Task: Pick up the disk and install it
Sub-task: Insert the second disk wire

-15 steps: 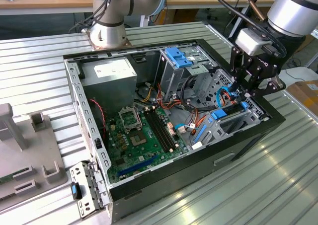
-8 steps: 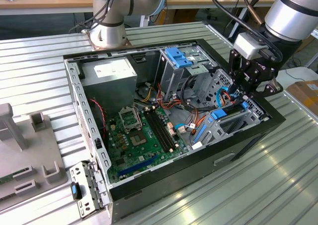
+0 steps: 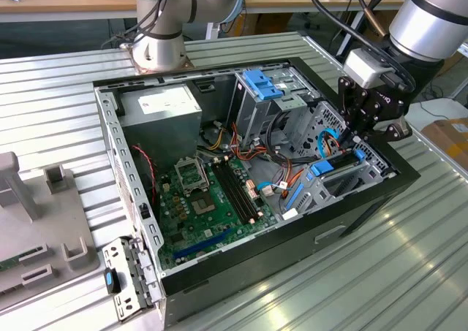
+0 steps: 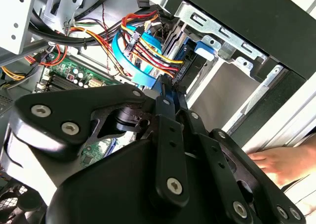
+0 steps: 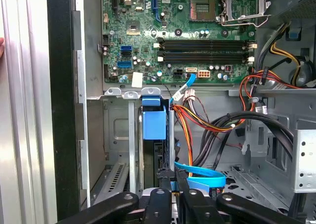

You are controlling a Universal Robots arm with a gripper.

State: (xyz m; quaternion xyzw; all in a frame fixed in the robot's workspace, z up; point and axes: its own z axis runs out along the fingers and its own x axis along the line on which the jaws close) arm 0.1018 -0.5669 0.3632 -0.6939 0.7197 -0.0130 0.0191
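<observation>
Fingers of the gripper (image 5: 170, 178) pressed together on the disk (image 5: 154, 120). Standing on edge in the bay, at 3 o'clock of the computer case (image 3: 110, 152) in the exterior view. Long axis straight ahead from the claw, toward the motherboard (image 5: 187, 41).

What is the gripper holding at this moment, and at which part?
The gripper is shut on the disk, which stands on edge in the bay of the computer case. It pinches the disk's upper edge, beside the blue rail.
</observation>
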